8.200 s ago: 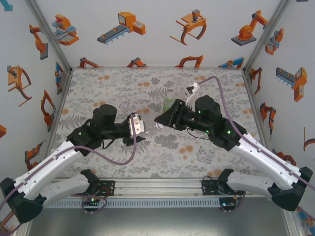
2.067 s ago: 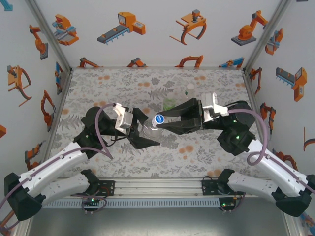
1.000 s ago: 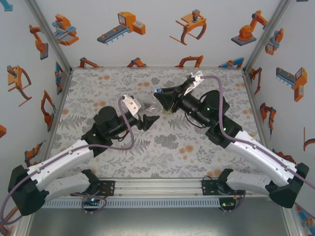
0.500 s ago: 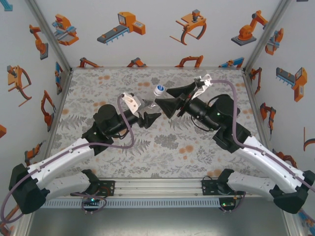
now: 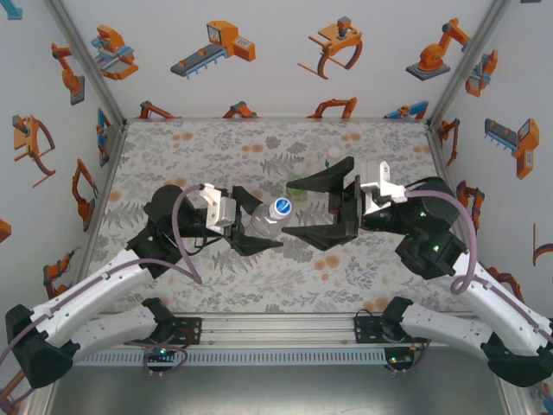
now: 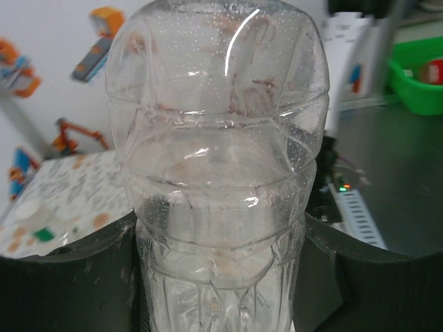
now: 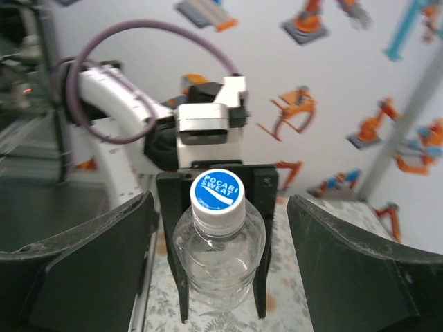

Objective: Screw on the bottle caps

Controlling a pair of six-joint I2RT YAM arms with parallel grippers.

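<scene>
White walls (image 5: pixel 259 78) printed with orange robot drawings close in a flower-patterned tabletop (image 5: pixel 173 147), and the 2 arms meet over its middle.

The left gripper (image 5: pixel 252 220) is clamped on a clear bottle (image 5: pixel 264 221), holding it off the tabletop with the neck aimed at the other arm. From the left wrist, the bottle (image 6: pixel 218 194) sits wedged between 2 dark fingers (image 6: pixel 69 277), pressed on both sides. The right wrist view shows the blue cap (image 7: pixel 218 192) sitting on the neck, its printed top facing the lens, with the left gripper (image 7: pixel 218 277) squeezing the bottle (image 7: pixel 218 259) below it. How tightly the cap is threaded cannot be told.

The right gripper (image 5: pixel 295 212) is spread wide and grips nothing. Its fingers (image 7: pixel 76 256) stand well apart on either side of the cap, touching neither cap nor bottle. A green bottle (image 5: pixel 296 182) stands on the tabletop just beyond, toward the far edge, partly hidden by one of those fingers.

This looks like the lining-up before the twist on 1 cap. The next move calls for the right gripper to come forward squarely along the neck, pinch the cap's rim and not the bottle's shoulder, then turn while the left keeps the thin bottle from spinning or crushing. A pinch off-centre could cock the cap and cross its thread.
</scene>
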